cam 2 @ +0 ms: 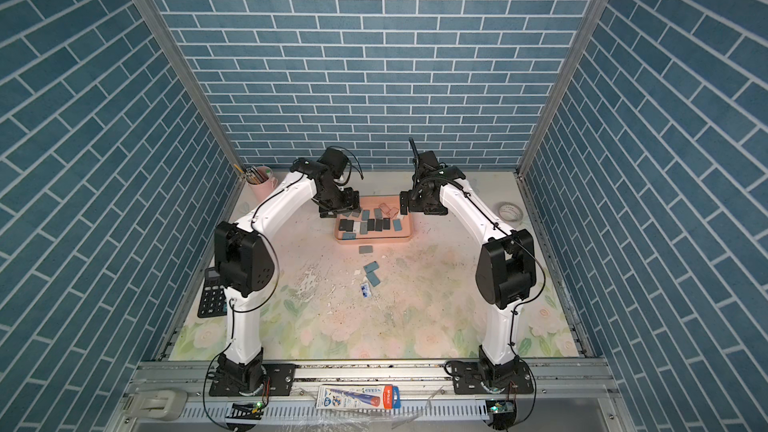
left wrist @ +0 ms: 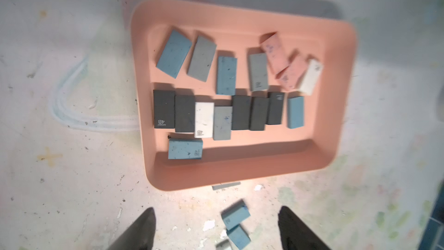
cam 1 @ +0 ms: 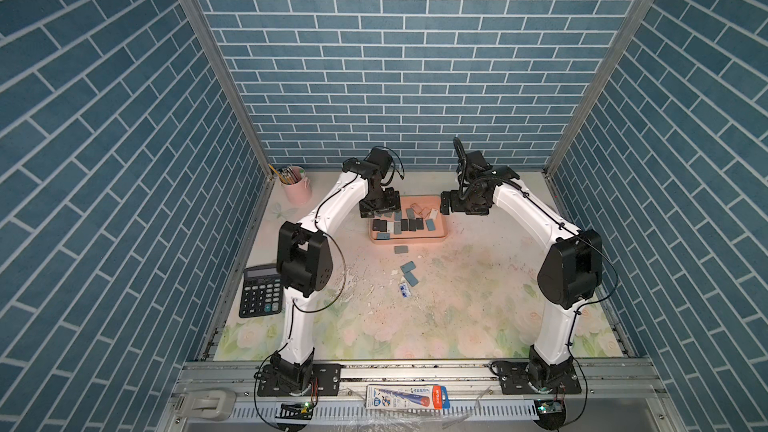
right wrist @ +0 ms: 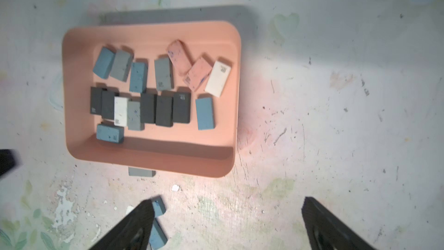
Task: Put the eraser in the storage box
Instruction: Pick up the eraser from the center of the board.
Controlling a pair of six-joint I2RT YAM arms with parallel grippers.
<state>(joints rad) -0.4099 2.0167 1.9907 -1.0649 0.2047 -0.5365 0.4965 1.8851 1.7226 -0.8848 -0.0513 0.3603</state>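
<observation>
Left gripper (left wrist: 217, 212): gaped wide, gripped nothing, hung over left end of storage box (left wrist: 264, 167) | right gripper (right wrist: 228, 202): gaped wide, empty, beside box's right end | erasers (left wrist: 225, 75): lay inside box | loose erasers (cam 1: 408, 268): lay on table (cam 1: 478, 284) near front rim

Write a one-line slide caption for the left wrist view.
Open left end effector overlooks the salmon-pink storage box filled with assorted erasers; two blue erasers lie outside.
</observation>
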